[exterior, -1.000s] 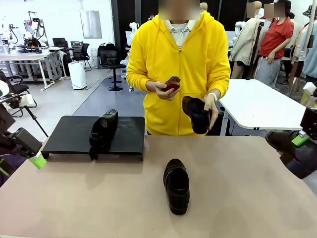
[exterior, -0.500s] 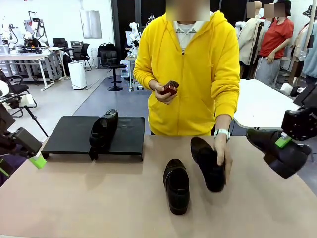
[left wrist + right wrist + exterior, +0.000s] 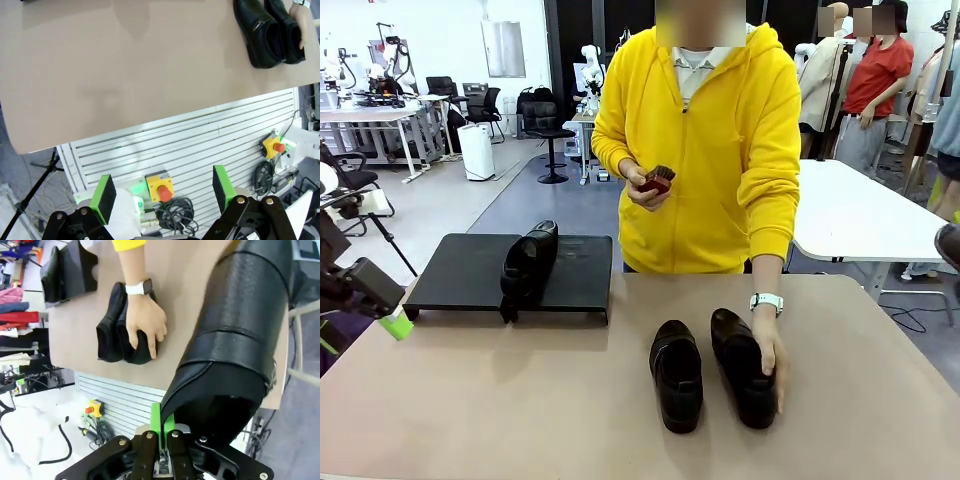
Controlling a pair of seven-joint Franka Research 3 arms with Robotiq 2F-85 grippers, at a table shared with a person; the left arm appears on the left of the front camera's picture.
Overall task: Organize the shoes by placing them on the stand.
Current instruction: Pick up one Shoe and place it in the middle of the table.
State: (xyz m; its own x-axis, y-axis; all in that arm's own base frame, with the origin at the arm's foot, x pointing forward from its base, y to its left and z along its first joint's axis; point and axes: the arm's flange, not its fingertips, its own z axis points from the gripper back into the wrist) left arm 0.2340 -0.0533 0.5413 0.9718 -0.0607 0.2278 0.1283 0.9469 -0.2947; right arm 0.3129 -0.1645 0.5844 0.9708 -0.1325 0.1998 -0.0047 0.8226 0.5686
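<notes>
My left claw [image 3: 162, 181] hangs wide open and empty off the near left edge of the tabletop [image 3: 520, 410], free for a pick. My right claw [image 3: 162, 426] is pinched tight on the opening rim of the raised loafer [image 3: 240, 340], holding it clear at the right. Mid-tabletop, a person's hand [image 3: 772, 352] rests on a pair of loafers [image 3: 677, 375] lying side by side, probably set out for pickup. Far left, the stand [image 3: 460, 272] carries the placed loafer [image 3: 528, 262] near its middle.

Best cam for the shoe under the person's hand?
Front view: the shoe lies whole and close, with the hand along its right side only. Left wrist view catches it in the top right corner, cut by the frame edge. Right wrist view has it small, with the hand covering much of it.
</notes>
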